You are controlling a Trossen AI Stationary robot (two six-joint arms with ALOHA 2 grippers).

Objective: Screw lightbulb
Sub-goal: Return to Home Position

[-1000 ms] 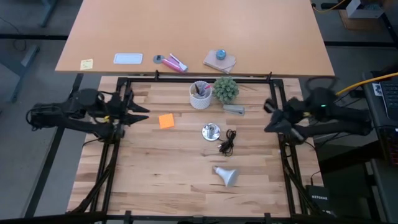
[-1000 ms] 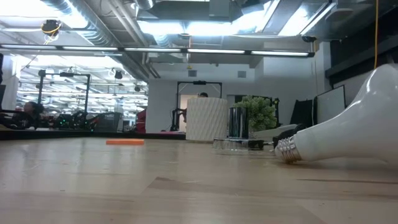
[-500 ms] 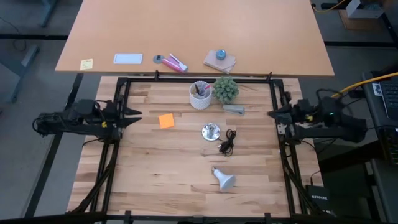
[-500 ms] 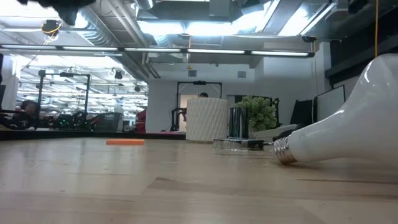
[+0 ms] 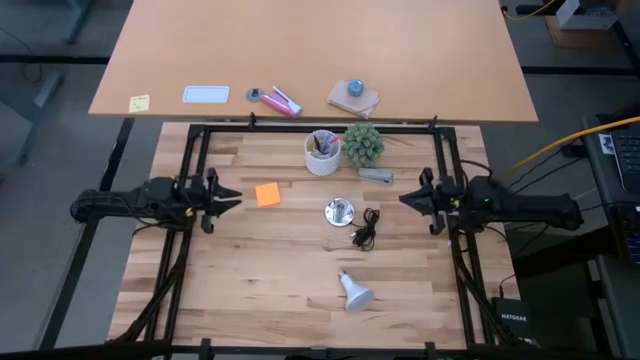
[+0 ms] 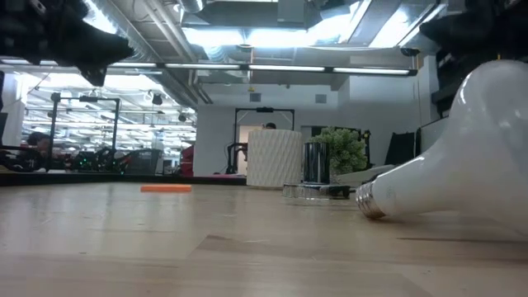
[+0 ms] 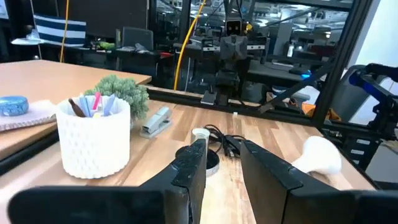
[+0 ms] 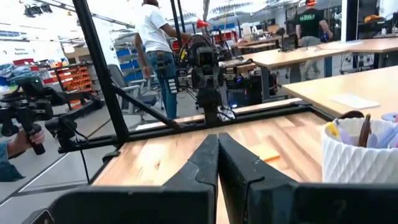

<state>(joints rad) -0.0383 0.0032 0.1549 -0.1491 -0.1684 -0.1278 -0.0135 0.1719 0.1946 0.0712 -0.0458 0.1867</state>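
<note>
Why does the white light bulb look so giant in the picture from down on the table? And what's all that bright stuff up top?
In the low view, the frosted white lightbulb lies right by the camera, so it looms huge and runs off the picture's edge, with a small gleam on its dome. The long ceiling lights glare white above it. In the high view, seen from far above, it looks tiny on the wooden table.

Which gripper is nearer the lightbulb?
Right. The right gripper is up and to the right of the lightbulb in the high view; the left gripper sits farther off to its upper left.
</note>
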